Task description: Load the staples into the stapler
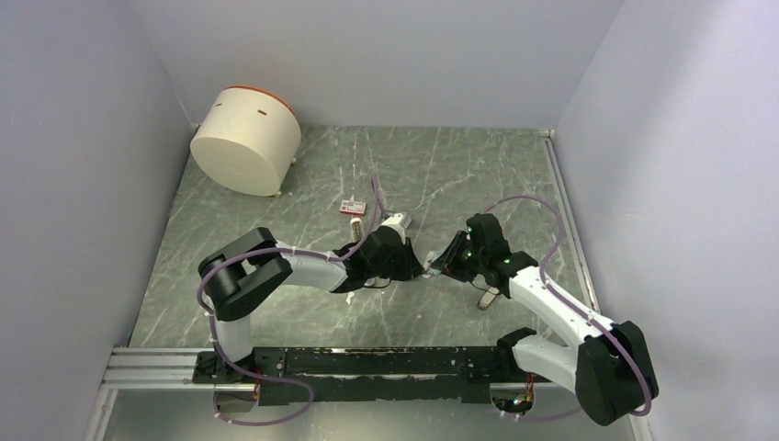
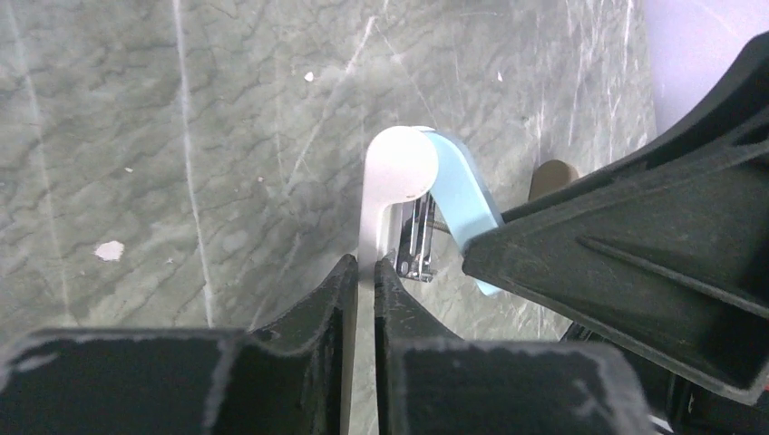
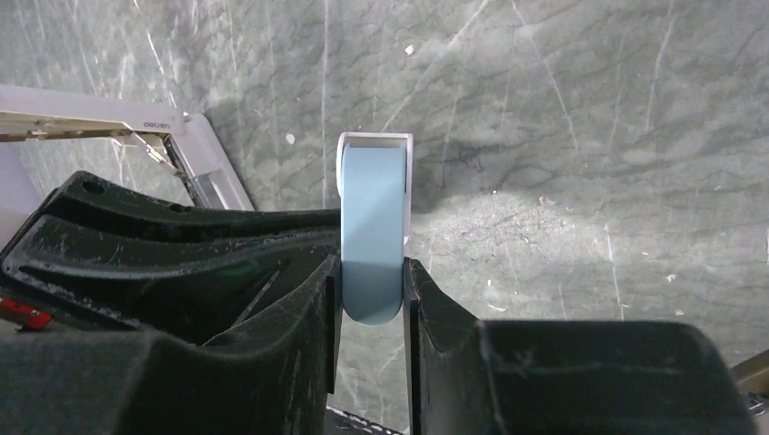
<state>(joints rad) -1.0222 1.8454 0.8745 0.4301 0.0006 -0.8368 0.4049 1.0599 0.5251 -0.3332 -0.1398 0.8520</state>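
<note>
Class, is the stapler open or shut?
Open: the stapler is hinged apart, white arm and blue base diverging, metal channel exposed between.

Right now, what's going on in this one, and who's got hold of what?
Both arms share the stapler over mid-table. The left gripper pinches its white half and the right gripper is clamped on its pale blue half, spreading them so the metal channel shows between. The staples, a small red box, lie on the table beyond the arms, held by neither gripper.
</note>
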